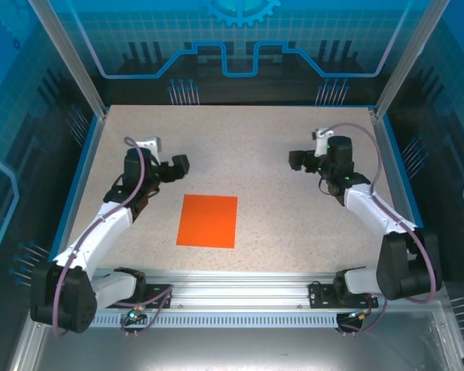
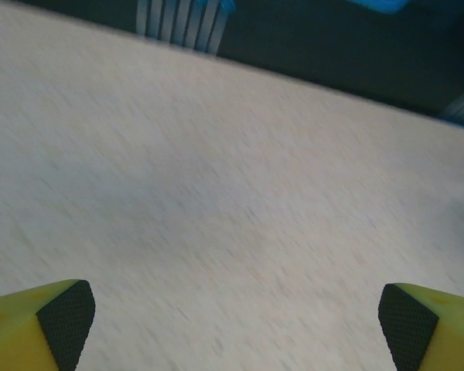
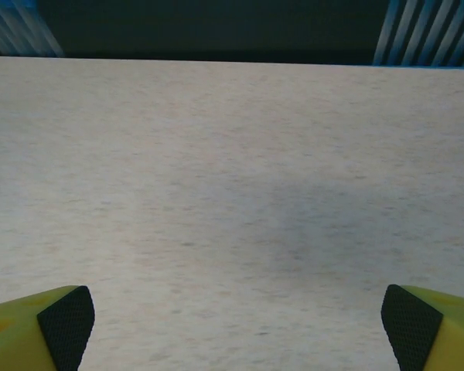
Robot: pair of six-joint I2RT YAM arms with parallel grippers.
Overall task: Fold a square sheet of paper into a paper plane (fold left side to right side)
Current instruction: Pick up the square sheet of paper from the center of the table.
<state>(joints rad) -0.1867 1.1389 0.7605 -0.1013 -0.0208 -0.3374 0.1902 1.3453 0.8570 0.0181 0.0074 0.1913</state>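
Observation:
The square sheet of paper (image 1: 208, 220) is bright orange and lies flat and unfolded on the speckled table, near the front middle. My left gripper (image 1: 181, 164) hovers above the table just up and left of the sheet's top left corner, open, with nothing between its yellow fingers (image 2: 62, 321). My right gripper (image 1: 296, 159) is further off, up and right of the sheet, also open and empty, its fingers (image 3: 62, 321) spread wide over bare table. No paper plane shape is formed; the sheet is a plain square.
The table (image 1: 247, 139) is ringed by a blue rim and dark blue enclosure walls (image 1: 240, 46). A metal rail (image 1: 240, 290) runs along the near edge between the two arm bases.

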